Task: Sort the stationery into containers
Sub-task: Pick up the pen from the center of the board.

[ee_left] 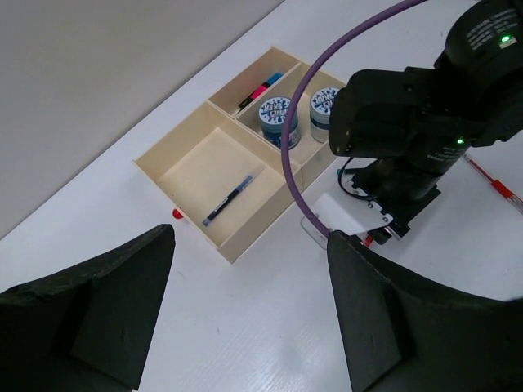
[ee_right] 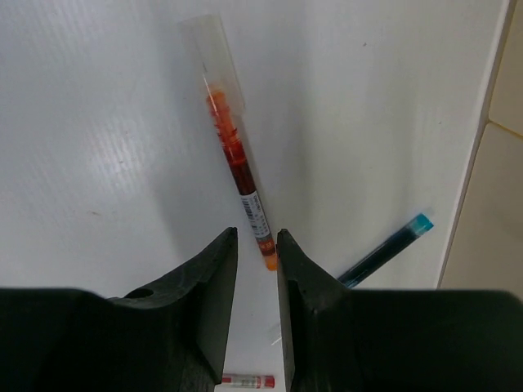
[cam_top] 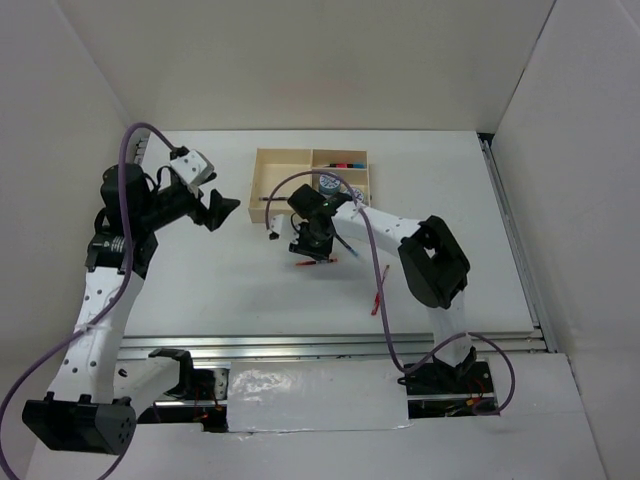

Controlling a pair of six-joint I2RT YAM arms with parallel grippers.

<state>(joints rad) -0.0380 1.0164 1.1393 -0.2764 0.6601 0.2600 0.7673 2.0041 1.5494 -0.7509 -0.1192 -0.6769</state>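
Note:
The beige tray (cam_top: 268, 178) stands at the back middle. In the left wrist view its large section (ee_left: 184, 173) holds a dark blue pen (ee_left: 231, 198). One small section holds highlighters (ee_left: 260, 88), the other two round jars (ee_left: 274, 118). My right gripper (cam_top: 312, 245) is low over the table just in front of the tray. Its jaws stand a narrow gap apart (ee_right: 256, 234) around the end of a red pen (ee_right: 235, 155) that lies on the table. A blue pen (ee_right: 384, 251) lies beside it. My left gripper (cam_top: 215, 208) is wide open and empty, raised left of the tray.
Another red pen (cam_top: 378, 295) lies on the table right of the right gripper; it also shows in the left wrist view (ee_left: 490, 181). A small red object (ee_left: 177, 214) sits against the tray's outer wall. The tray's edge (ee_right: 494, 90) is close beyond the right gripper.

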